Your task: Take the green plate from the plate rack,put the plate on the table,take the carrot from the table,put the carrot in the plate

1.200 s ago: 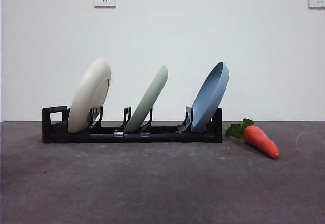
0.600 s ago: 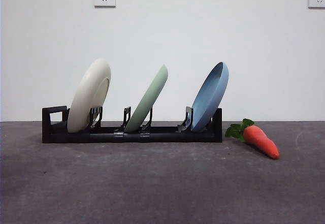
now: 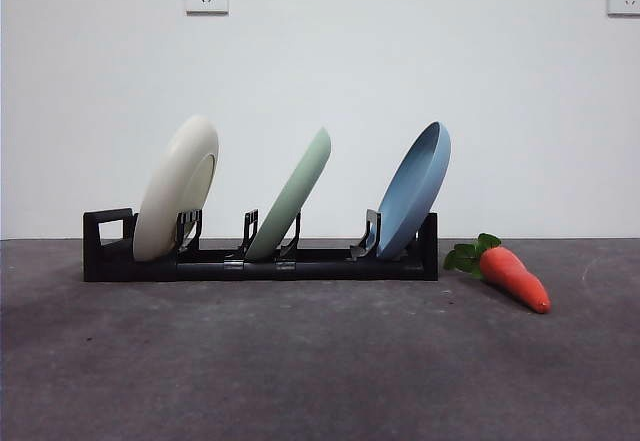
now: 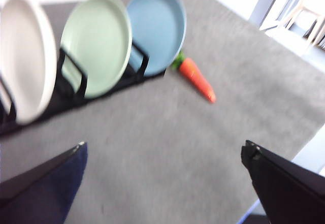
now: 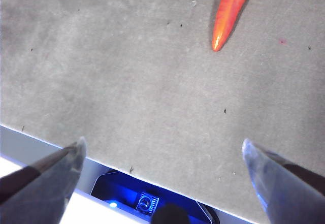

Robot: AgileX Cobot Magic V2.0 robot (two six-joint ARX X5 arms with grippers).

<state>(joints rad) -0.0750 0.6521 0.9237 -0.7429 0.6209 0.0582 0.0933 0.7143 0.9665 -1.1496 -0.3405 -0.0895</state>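
The pale sage-green matte plate (image 3: 293, 198) is being propped aslant by the slotted black plastic rack (image 3: 260, 258), both grippers' jaws being held apart, empty.

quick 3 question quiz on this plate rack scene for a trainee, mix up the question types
1. True or false: the green plate stands in the plate rack, between the cream plate and the blue plate.
2. Multiple choice: the carrot lies A) on a plate, B) on the table beside the rack's blue-plate end, C) in a gripper.
3. Fill in: the left gripper and the right gripper both have their jaws ____, holding nothing.

Key: 1 true; 2 B; 3 open.
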